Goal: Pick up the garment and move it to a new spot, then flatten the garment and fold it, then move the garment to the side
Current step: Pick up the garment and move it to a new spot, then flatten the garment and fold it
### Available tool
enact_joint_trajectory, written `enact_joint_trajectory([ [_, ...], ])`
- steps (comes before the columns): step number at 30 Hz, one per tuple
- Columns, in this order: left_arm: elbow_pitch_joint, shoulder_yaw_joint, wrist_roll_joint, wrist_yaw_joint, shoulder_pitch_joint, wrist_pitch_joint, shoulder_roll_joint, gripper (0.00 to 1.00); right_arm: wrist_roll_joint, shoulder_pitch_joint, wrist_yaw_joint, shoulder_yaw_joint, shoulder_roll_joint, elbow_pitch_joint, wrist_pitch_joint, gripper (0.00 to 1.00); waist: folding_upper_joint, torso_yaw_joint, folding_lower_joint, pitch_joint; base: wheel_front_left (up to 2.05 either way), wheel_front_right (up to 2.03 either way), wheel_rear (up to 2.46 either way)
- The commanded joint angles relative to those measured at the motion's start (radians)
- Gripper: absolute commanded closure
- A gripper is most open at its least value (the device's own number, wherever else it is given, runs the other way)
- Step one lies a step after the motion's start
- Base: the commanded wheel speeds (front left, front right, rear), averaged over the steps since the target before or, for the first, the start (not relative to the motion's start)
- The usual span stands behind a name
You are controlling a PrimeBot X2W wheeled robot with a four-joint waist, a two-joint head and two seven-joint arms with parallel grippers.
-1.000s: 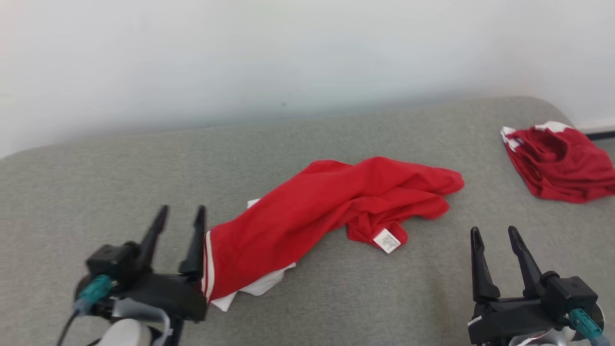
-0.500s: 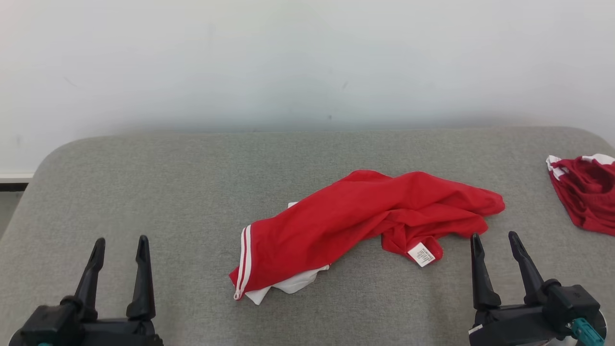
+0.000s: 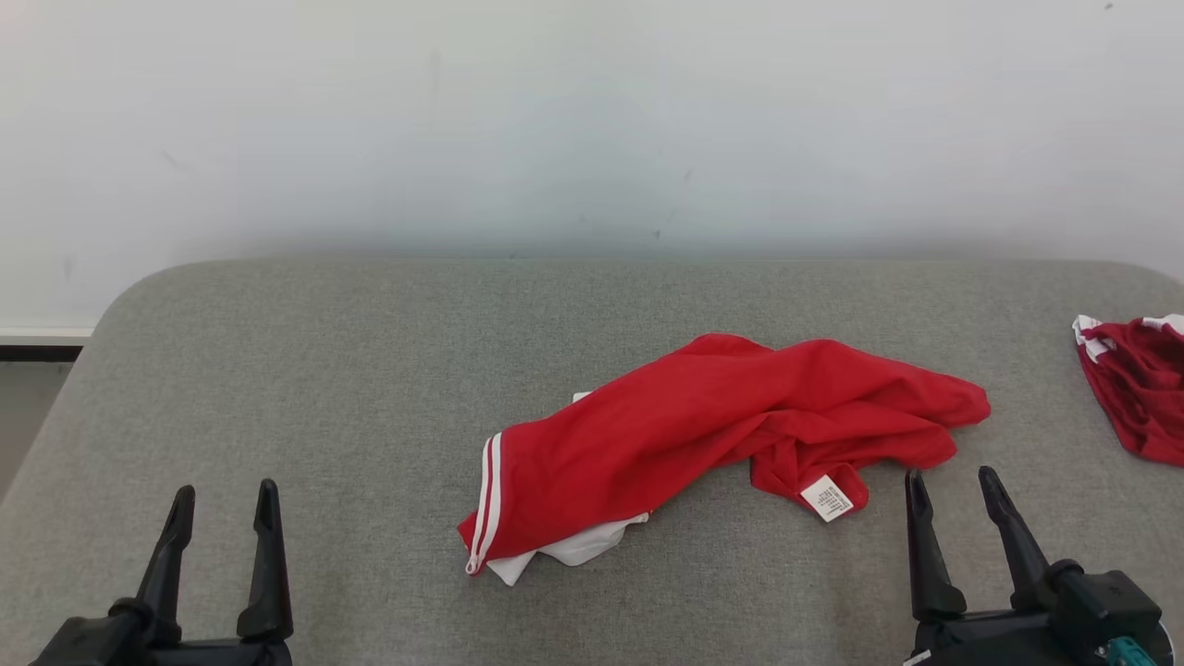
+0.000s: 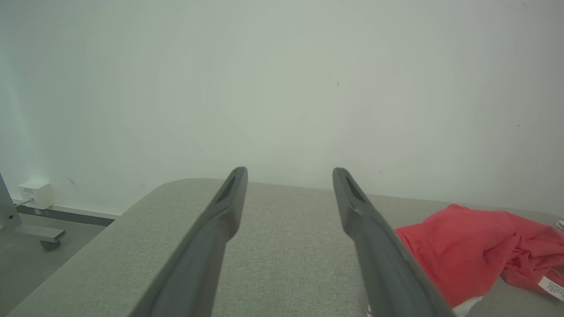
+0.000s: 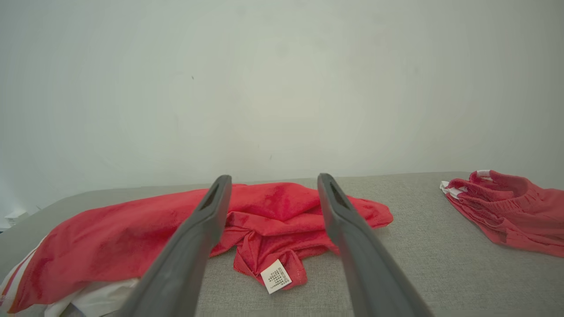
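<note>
Second red garment (image 3: 1136, 393) at far right is cut off by the frame edge in head view; crumpled, shape hard to tell. Both gripper bodies are cropped at the bottom. Garment (image 3: 703, 435) lies bunched mid-worktop (image 3: 324, 370): red, white stripes at its left end, white layer (image 3: 573, 548) poking out underneath. Label (image 3: 826, 498) print too small to read. Left gripper (image 3: 227, 487) wide, empty, well left of garment. Right gripper (image 3: 951, 474) wide, empty, near garment's right end & label. Plain wall (image 3: 592, 120) behind.
</note>
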Motion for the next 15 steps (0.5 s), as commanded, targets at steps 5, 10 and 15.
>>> enact_joint_trajectory([
  [5,0.012,0.011,0.022,-0.013,0.000,-0.002,-0.015,0.00,-0.007,0.016,-0.003,0.004,0.006,-0.012,0.006,0.00,0.0000,-0.004,0.0001,0.008,0.00,0.00,0.00],
  [10,0.029,0.010,0.027,-0.032,-0.004,-0.002,-0.029,0.00,-0.007,0.017,-0.003,0.000,0.009,-0.014,0.005,0.00,0.0000,-0.008,0.0001,0.015,0.00,0.00,0.00],
  [15,0.064,-0.021,0.037,-0.056,-0.015,-0.002,-0.049,0.00,-0.005,0.006,-0.003,-0.003,0.010,-0.007,0.006,0.00,0.0000,-0.012,0.0001,0.033,0.00,0.00,0.00],
])
